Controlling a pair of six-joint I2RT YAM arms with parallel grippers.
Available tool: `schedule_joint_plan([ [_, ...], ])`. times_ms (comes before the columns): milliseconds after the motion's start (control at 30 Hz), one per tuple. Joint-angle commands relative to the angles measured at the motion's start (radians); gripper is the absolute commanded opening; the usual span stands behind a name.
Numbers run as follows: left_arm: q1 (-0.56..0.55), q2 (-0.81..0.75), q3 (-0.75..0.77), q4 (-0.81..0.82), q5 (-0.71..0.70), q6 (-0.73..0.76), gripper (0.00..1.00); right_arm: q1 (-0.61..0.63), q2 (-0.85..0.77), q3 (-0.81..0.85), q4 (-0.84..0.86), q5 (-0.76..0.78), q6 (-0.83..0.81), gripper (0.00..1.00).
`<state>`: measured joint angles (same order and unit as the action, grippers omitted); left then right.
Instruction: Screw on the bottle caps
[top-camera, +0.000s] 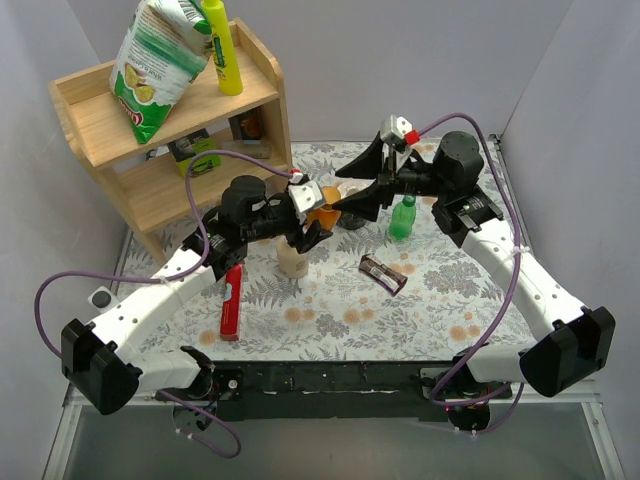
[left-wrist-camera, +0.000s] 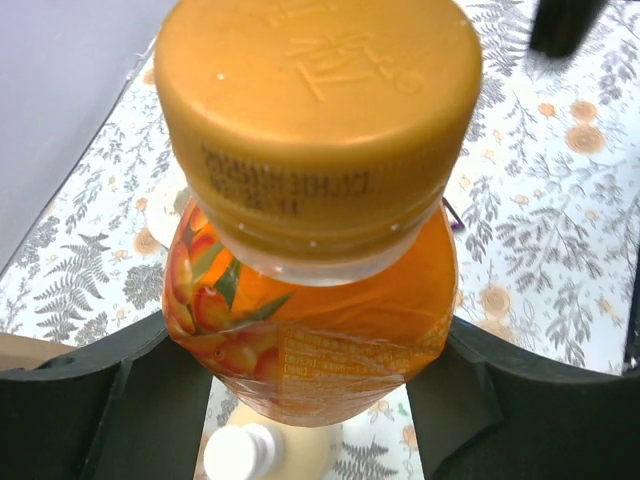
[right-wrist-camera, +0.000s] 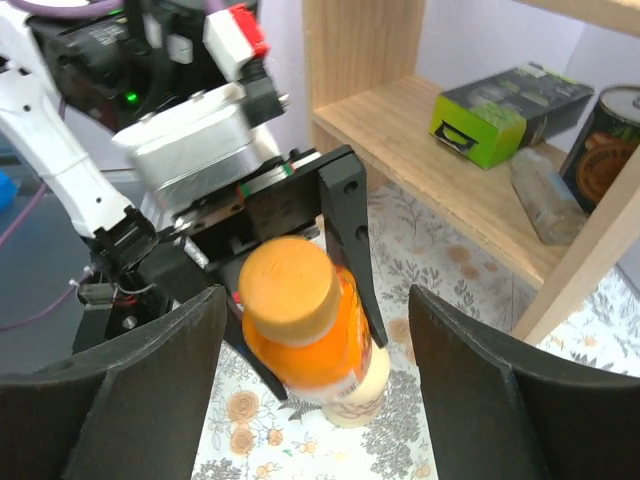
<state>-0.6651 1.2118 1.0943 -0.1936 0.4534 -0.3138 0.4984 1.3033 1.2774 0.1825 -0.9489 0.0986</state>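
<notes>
A two-armed robot works at a table (top-camera: 450, 290) covered in a leaf-print cloth. The left gripper (left-wrist-camera: 310, 335) is clamped on the body of the orange bottle (right-wrist-camera: 345, 365). It holds the bottle tilted and off the table near the middle, with a cream bottle (top-camera: 292, 260) standing just below.

The orange cap (left-wrist-camera: 320, 110) sits on the bottle's neck; I cannot tell whether it is threaded tight. The right gripper (right-wrist-camera: 315, 295) faces the cap end-on. Its jaws are spread wide, one finger on either side of the cap and clear of it, gripping nothing.

The green bottle (top-camera: 402, 218) stands upright on the table just beside the right arm. Its top is too small to show whether a cap is on it. A wooden shelf (top-camera: 170, 120) stands at the far left.

Several things could go wrong from here, as I judge it:
- If the right jaws close off-centre, one finger would reach the cap first, pushing it askew so it cross-threads.
- The left hold is on the soft, labelled body. A hard twist at the cap could spin the whole bottle in that grip, so the cap never tightens.
- The same push could work the bottle loose, and it would drop onto the cream bottle underneath and topple it.
- The two grippers are very close together, so a wide wrist turn could knock one against the other.
</notes>
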Motion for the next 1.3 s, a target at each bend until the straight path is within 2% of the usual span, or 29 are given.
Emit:
schedule_joint_plan([
  [0, 0.036, -0.058, 0.03, -0.105, 0.181, 0.051, 0.0, -0.017, -0.03, -0.05, 0.256, -0.169, 0.117, 0.82],
  [233, 0.036, -0.041, 0.053, -0.122, 0.223, 0.041, 0.0, -0.009, 0.005, -0.072, 0.367, -0.22, 0.176, 0.82],
  [933, 0.036, -0.011, 0.068, -0.112, 0.252, 0.047, 0.0, 0.031, 0.063, -0.041, 0.384, -0.232, 0.217, 0.72],
  [1267, 0.036, -0.008, 0.059, -0.093, 0.251, 0.041, 0.0, 0.04, 0.079, -0.038, 0.379, -0.199, 0.214, 0.53],
])
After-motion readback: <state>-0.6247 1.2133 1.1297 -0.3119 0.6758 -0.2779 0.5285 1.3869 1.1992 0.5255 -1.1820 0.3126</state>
